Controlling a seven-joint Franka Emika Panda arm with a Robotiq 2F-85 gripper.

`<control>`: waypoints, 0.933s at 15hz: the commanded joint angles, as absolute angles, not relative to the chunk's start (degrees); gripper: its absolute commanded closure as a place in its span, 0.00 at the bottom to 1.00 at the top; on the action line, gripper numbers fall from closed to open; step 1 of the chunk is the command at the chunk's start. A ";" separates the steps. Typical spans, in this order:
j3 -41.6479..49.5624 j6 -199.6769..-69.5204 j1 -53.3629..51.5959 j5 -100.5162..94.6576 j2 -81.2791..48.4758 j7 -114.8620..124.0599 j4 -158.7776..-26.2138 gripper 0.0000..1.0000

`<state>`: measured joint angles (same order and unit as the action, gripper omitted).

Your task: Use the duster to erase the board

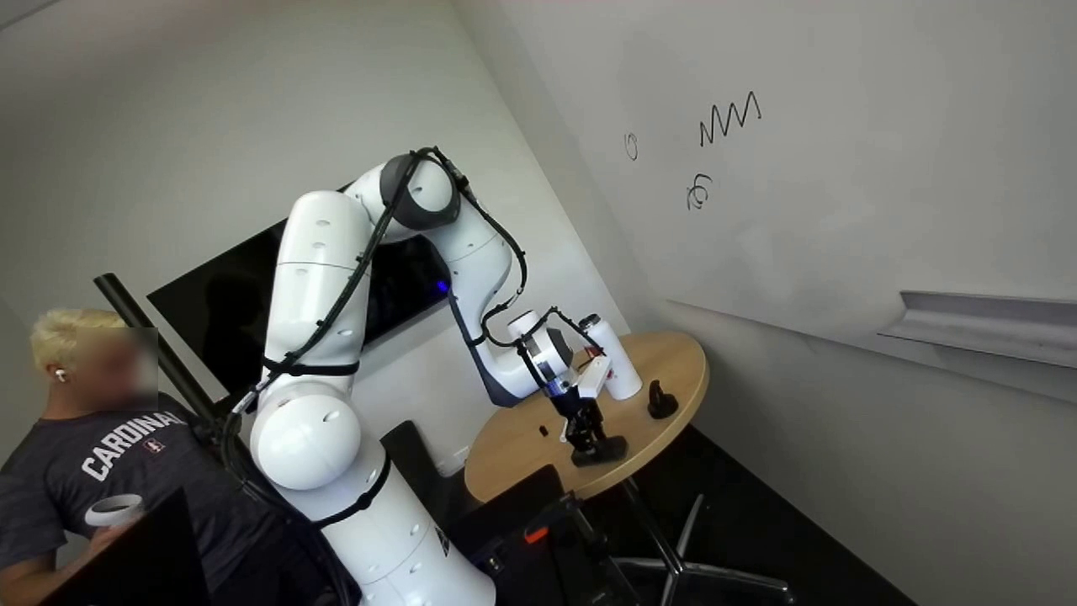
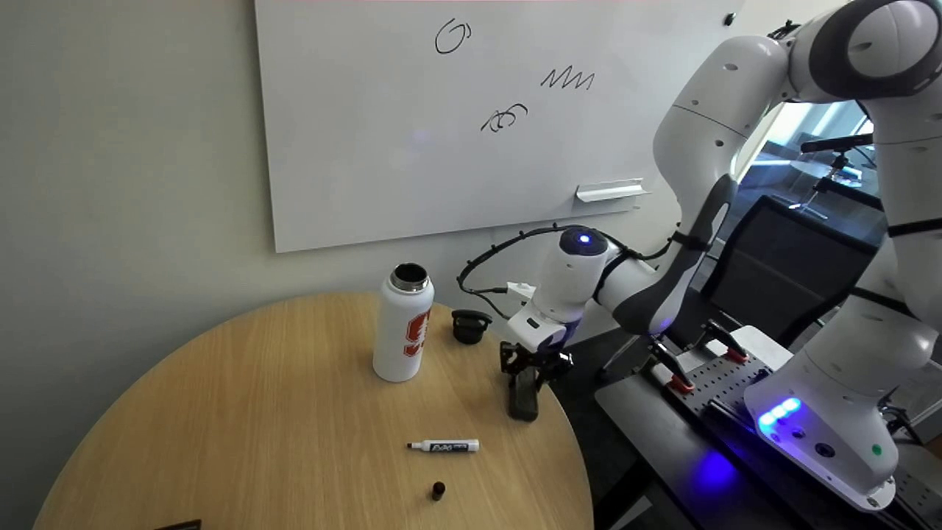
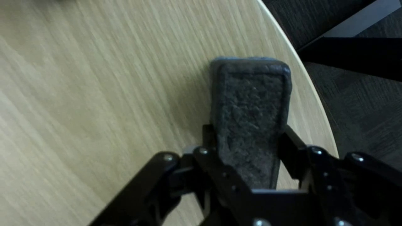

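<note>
In the wrist view the gripper (image 3: pixel 248 138) is closed on the duster (image 3: pixel 252 100), a black finger against each long side; below spreads the table (image 3: pixel 110 110), pale wood with streaked grain, its curved rim near the duster; past the rim shows dark floor (image 3: pixel 361 116), with a light grey strip (image 3: pixel 366 20) and a black bar (image 3: pixel 351 56) over it; I cannot tell whether the duster touches the wood.

In an exterior view the duster is by the table's rim; a white bottle (image 2: pixel 401 327) stands upright, its mouth uncovered, with a black lid (image 2: pixel 469 326) near it; a marker (image 2: pixel 444 446) lies on the wood, a small dark cap (image 2: pixel 438 491) near it; the board (image 2: pixel 368 169) is on a plain wall (image 2: pixel 125 184), bearing black marks (image 2: pixel 568 77) and a short ledge (image 2: pixel 609 193); the arm (image 2: pixel 692 140) rises from a base (image 2: pixel 824 442) with blue lights, above a dark desk (image 2: pixel 647 419); a mesh chair (image 2: pixel 798 265) stands behind.

In an exterior view a fair-haired person (image 1: pixel 143 471) in a CARDINAL shirt has a white ring-shaped device (image 1: pixel 115 509) at one hand; a black screen (image 1: pixel 244 299) hangs behind the arm; the table's metal foot (image 1: pixel 732 581) spreads over the floor.
</note>
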<state>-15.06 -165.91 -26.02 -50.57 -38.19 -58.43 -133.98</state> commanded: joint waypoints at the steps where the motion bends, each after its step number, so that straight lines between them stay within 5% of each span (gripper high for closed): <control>1: -15.09 -164.80 -26.48 -52.68 -34.37 -52.70 -135.92 0.73; 14: -11.05 -162.29 -29.20 -55.28 -0.59 -20.40 -151.89 0.73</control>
